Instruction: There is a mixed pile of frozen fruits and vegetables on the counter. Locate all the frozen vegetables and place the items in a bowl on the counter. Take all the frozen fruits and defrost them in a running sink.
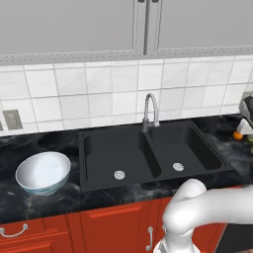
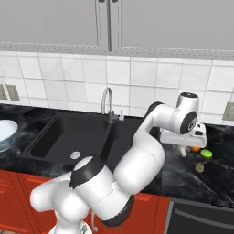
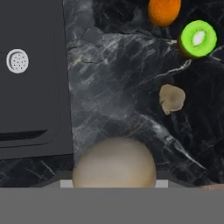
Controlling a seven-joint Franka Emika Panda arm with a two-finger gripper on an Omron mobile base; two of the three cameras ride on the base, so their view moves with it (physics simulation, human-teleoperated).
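My gripper [image 2: 183,149] hangs just above the black counter [image 3: 113,83] right of the sink [image 1: 148,153]. It is shut on a tan mushroom [image 3: 113,162], whose round cap hides the fingertips in the hand view. A second, smaller mushroom piece [image 3: 171,99] lies on the counter beyond it. Further on lie an orange ball [image 3: 164,11] and a lime-green fruit [image 3: 197,38] with its cut face showing. From the right base view the orange ball [image 2: 195,149], green fruit [image 2: 206,153] and loose mushroom [image 2: 199,167] sit close beside the hand. The white bowl [image 1: 43,172] stands left of the sink.
A silver gooseneck faucet [image 1: 150,111] rises behind the divider of the double sink, and no water shows. Round drains [image 1: 119,174] sit in each basin. The tiled wall runs close behind the counter. Red cabinets [image 1: 108,225] are below.
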